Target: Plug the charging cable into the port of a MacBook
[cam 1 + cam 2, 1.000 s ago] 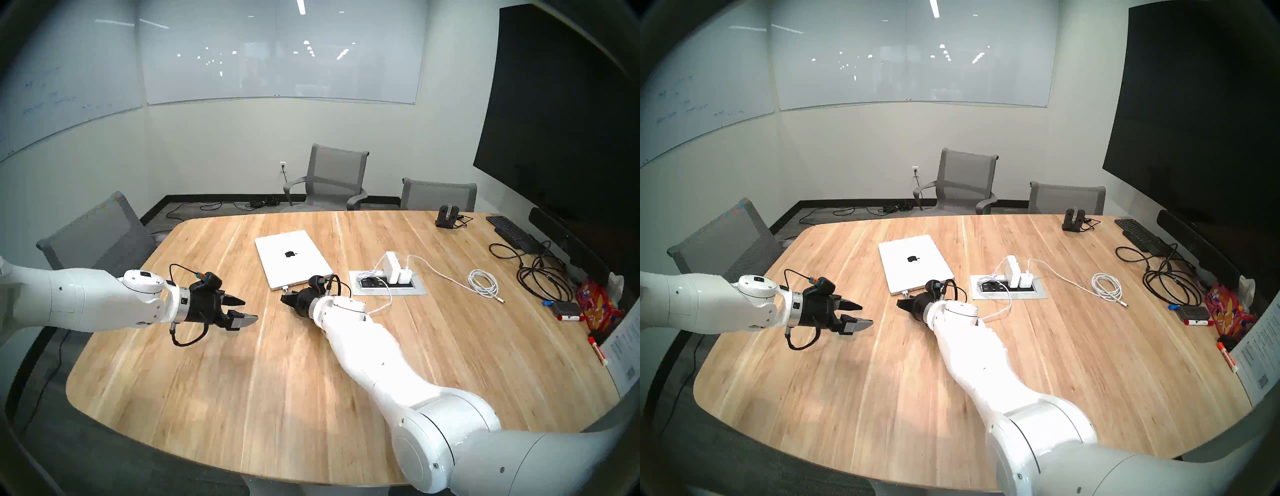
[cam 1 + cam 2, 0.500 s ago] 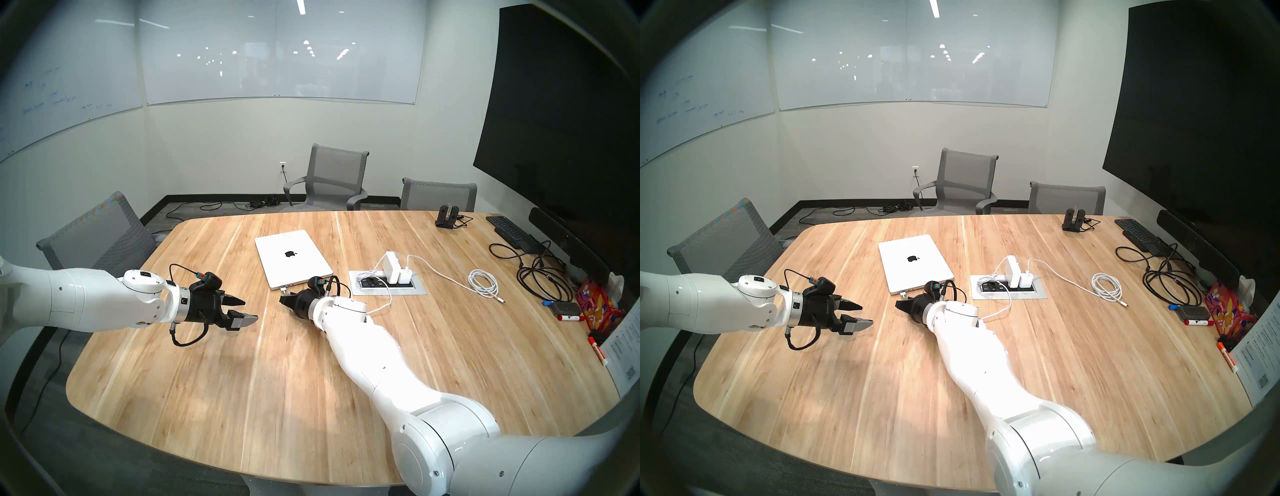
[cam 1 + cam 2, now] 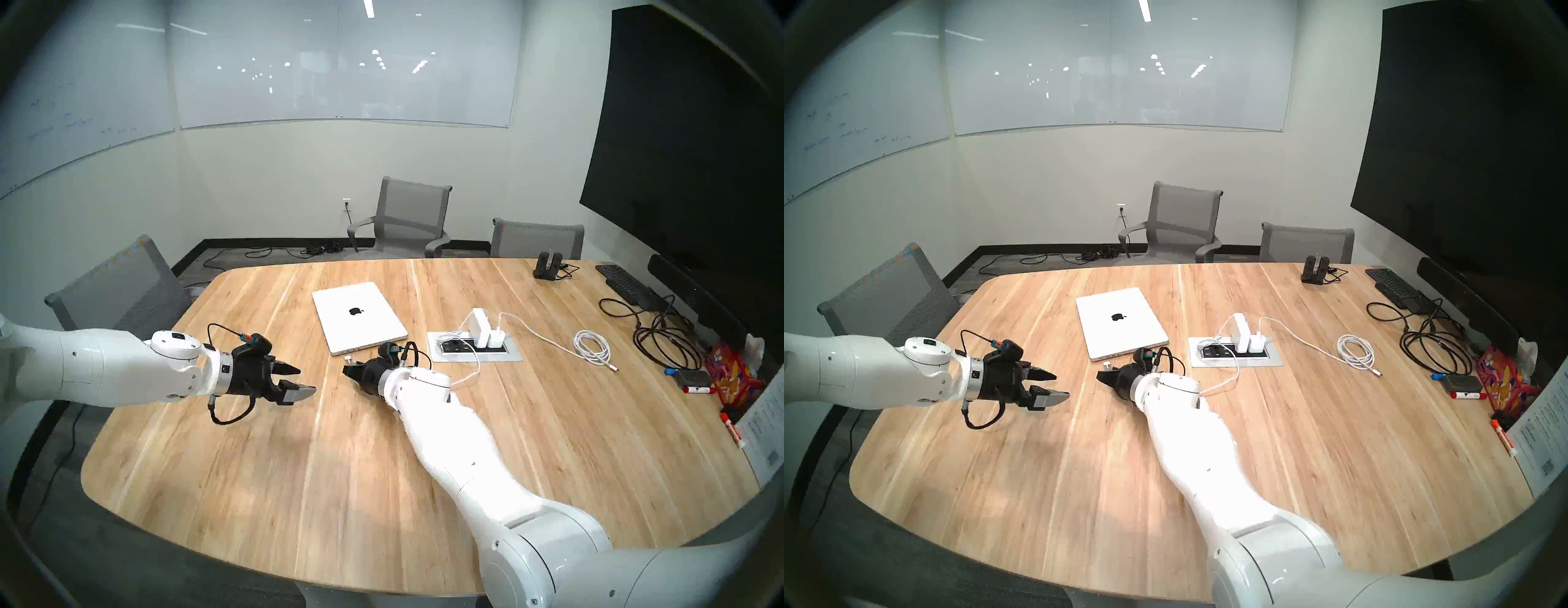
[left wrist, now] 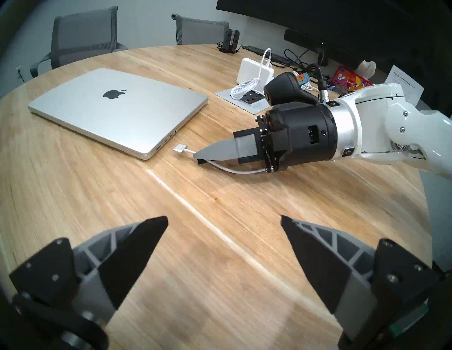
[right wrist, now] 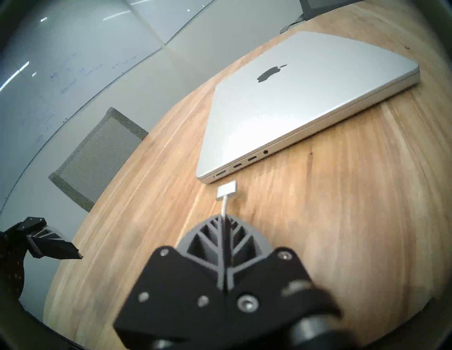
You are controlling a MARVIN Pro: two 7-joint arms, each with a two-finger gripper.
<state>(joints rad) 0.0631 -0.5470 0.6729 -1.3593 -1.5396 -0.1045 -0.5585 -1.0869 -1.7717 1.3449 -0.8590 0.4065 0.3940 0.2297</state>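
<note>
The silver MacBook lies shut on the wooden table, its apple logo facing up. Its port is the endmost slot on the near side edge. My right gripper is shut on the thin white charging cable just behind its connector. The flat connector hovers a short gap from the port, roughly in line with it, not touching. My left gripper hangs open and empty over the table to the left, well clear of the laptop.
A grey socket plate with white chargers sits right of the laptop. A coiled white cord, black cords, a keyboard and markers lie at the far right. Grey chairs stand around the table.
My right gripper has drawn back a little from the laptop edge with the connector, widening the gap to the port. The left arm has not moved.
</note>
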